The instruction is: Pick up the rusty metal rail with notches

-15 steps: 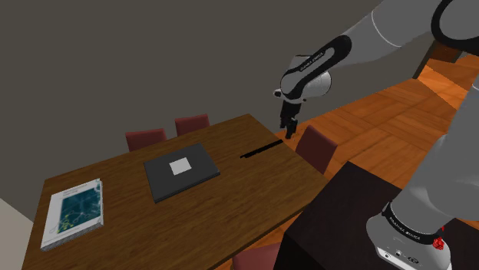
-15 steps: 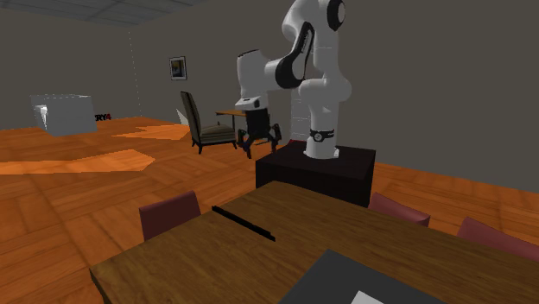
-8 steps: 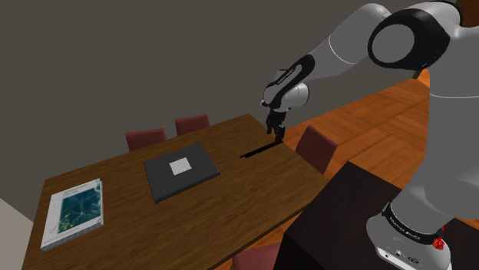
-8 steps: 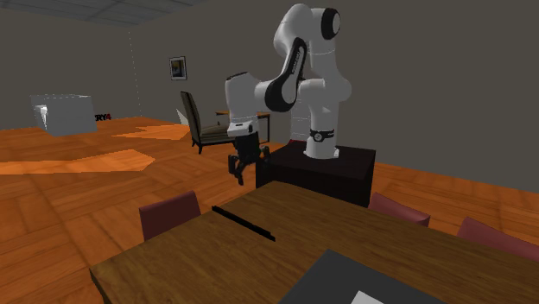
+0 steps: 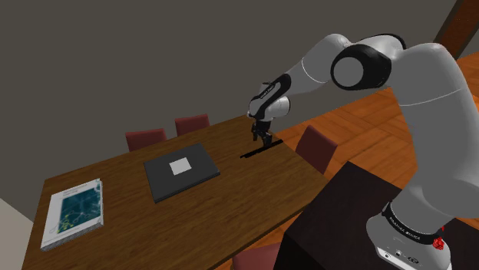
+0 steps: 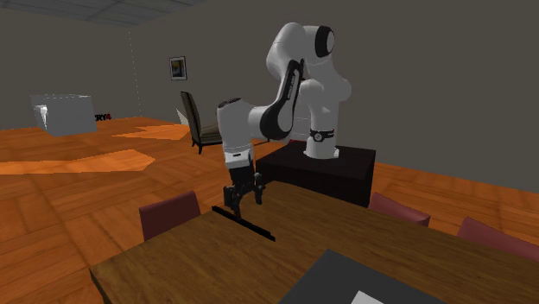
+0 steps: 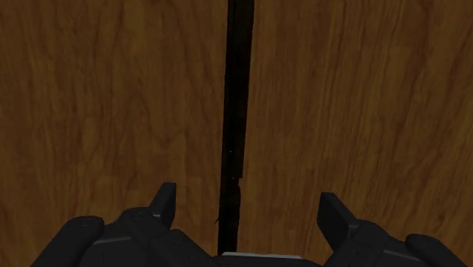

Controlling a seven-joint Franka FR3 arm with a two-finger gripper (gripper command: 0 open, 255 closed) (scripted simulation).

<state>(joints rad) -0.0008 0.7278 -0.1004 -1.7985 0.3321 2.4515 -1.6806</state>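
The rail (image 5: 249, 153) is a thin, dark, straight strip lying flat near the end of the brown wooden table (image 5: 230, 199). It looks almost black in these frames. In the second exterior view the rail (image 6: 256, 231) runs diagonally just in from the table's end. My black gripper (image 5: 262, 140) hangs just above its middle, pointing down. In the second exterior view the gripper (image 6: 244, 203) is open and slightly above the strip. The wrist view shows the rail (image 7: 236, 91) running lengthwise through the open gripper (image 7: 248, 205), with each finger (image 7: 164, 201) well clear of it.
A flat dark case with a white square (image 5: 182, 170) lies mid-table. A book with a blue-green cover (image 5: 74, 212) lies at the shoulder view's left end. Dark red chairs (image 5: 145, 138) (image 5: 315, 147) ring the table. The black stand (image 5: 361, 222) sits close to the table's edge.
The arm has swung from beyond the table's end to over the rail and come down. The gripper now hangs just above the strip. The rail has not moved.
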